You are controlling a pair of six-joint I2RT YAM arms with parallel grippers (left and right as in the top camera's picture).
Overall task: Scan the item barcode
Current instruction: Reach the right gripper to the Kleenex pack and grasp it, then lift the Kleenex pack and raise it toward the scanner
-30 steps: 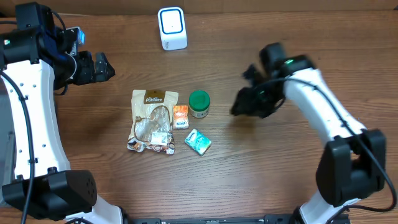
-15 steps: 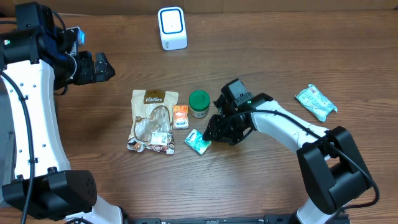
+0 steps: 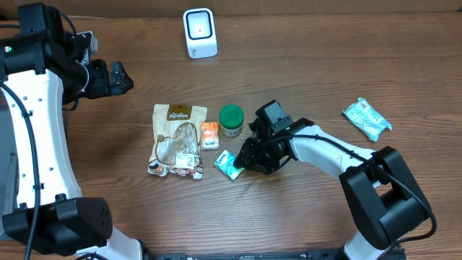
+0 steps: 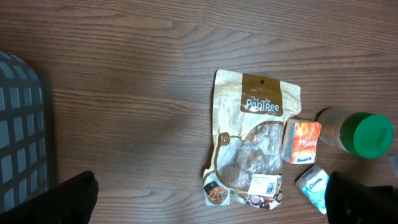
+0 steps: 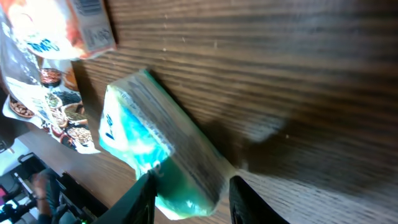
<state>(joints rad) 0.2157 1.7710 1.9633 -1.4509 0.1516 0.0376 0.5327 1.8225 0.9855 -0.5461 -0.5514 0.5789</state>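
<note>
Right gripper (image 3: 242, 160): narrowed, fingers either side of one end of the small teal plastic-wrapped packet (image 3: 229, 165) lying mid-tabletop. I cannot tell whether they pinch it.
Left gripper (image 3: 120, 76): I see it spread wide and empty, toward the far-left corner.
White box-shaped barcode scanner (image 3: 200, 32): far edge.
Near the packet: orange sachet (image 3: 209, 135), green-lidded jar (image 3: 231, 120), brown snack pouch (image 3: 177, 141).
Second teal packet (image 3: 367, 119): near the right edge.

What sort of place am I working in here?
Probably a mock checkout bench: a white box-shaped barcode scanner stands on the brown wooden table, packaged groceries like the tan paper snack pouch and green-lidded jar lie grouped, and a grey mesh basket sits nearby.
</note>
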